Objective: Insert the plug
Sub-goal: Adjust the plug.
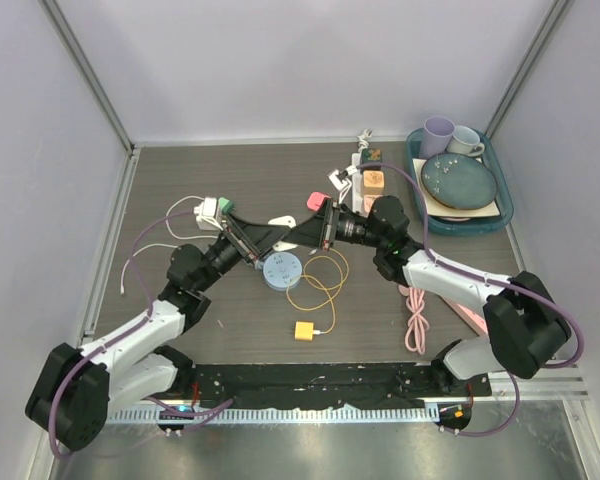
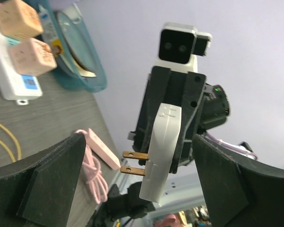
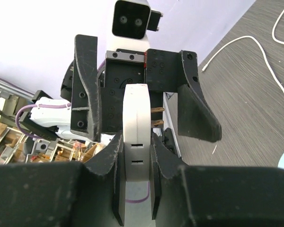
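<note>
Right gripper [image 3: 135, 158] clamped on white plug [image 2: 162, 142], held end hidden by fingers [image 3: 114, 165], prongs [image 2: 132, 155] toward 9 o'clock, left gripper [image 2: 138, 142] spread wide, empty.

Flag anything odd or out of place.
No damage shows. One oddity: the white plug is pinched in the right gripper up in the air, with the open left gripper around it, away from the power strip.

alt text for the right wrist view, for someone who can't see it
The right end effector grips a white plug, its brass prongs pointing right. Facing it, the left end effector stands open, with grey table beyond.
</note>
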Tool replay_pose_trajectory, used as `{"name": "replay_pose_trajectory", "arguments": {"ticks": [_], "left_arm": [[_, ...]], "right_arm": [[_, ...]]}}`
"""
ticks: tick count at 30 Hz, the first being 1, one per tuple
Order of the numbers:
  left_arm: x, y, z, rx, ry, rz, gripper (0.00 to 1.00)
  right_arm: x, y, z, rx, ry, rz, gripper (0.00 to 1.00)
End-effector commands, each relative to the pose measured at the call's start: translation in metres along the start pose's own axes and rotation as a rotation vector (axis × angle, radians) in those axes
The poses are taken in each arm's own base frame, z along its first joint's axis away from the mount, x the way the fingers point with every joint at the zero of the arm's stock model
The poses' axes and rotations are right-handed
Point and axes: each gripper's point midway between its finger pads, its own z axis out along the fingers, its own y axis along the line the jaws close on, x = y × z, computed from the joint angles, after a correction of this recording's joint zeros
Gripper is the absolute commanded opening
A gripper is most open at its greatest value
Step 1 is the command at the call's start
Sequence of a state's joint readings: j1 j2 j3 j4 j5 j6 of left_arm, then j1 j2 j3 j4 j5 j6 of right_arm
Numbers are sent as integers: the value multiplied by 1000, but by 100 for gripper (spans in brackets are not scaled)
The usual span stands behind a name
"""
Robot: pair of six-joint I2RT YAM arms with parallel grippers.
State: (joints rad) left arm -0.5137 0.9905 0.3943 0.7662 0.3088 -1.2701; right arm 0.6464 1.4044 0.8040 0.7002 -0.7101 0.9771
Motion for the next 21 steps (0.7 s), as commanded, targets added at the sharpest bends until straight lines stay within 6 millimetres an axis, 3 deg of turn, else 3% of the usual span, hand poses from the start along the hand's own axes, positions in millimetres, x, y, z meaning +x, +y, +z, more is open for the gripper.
{"name": "replay_pose_trajectory", "arguments": {"ticks": [1, 5, 12, 18, 21], "left_arm": [[3, -46, -2, 210, 54, -37, 100], [3, -51, -2, 247, 60, -63, 95], [0, -49, -6, 249, 27, -83, 61], [0, -42, -8, 214, 10, -75, 42], [-1, -38, -8, 203, 2, -72, 39]], "right_arm": [[-7, 18, -1, -100, -27, -12, 1], [-9, 13, -4, -91, -39, -5, 1], [-10, -8, -19, -23, -56, 31, 1], [-10, -18, -25, 33, -50, 20, 1], [-10, -19, -27, 48, -44, 12, 1]]}}
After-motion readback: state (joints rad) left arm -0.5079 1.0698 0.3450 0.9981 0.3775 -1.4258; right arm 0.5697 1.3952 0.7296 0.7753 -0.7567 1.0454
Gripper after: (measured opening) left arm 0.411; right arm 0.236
